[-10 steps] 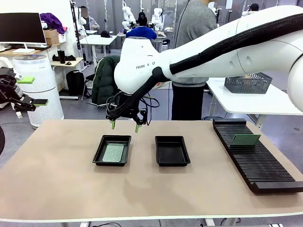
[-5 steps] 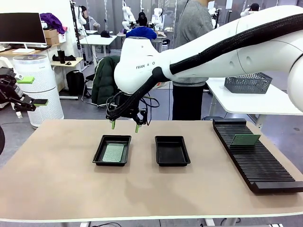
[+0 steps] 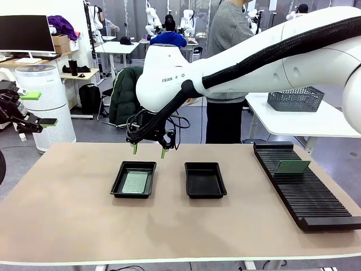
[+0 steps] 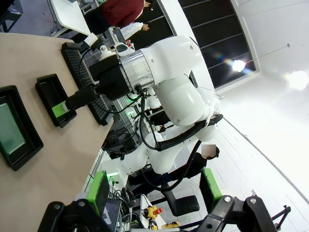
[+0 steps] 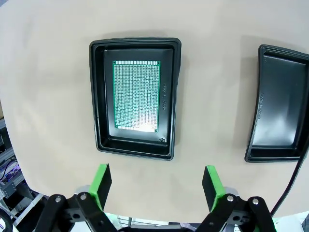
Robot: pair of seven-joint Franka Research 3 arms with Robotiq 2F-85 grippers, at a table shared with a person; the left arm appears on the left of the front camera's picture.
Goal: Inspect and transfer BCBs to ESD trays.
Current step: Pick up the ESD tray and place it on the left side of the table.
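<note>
In left tray (image 3: 119, 179), one board (image 3: 135, 182) laid; other tray (image 3: 205, 180) bare; second board (image 3: 292, 167) on rack (image 3: 316, 203); right gripper (image 3: 149, 152), left gripper (image 3: 39, 108) spread, empty.

1. A tan table (image 3: 67, 226) with a pale front edge spans the foreground, and grey floor (image 3: 96, 132) lies beyond it.
2. At the left stands a white cylindrical air purifier (image 3: 48, 101). Behind it a dark monitor (image 3: 25, 33) sits on a desk, beside a cardboard box (image 3: 61, 43) with a purple cloth (image 3: 63, 25) on top.
3. A dark green jacket (image 3: 125, 93) hangs over a chair past the table's far edge.
4. At the right, a white side table (image 3: 304, 123) carries a grey mesh basket (image 3: 295, 99).
5. Farther back stand white desks (image 3: 115, 48) (what lies on them is too small to tell).
6. The left wrist view shows a white ceiling (image 4: 270, 135), bright lamps (image 4: 239, 65) and dark panels (image 4: 212, 29).
</note>
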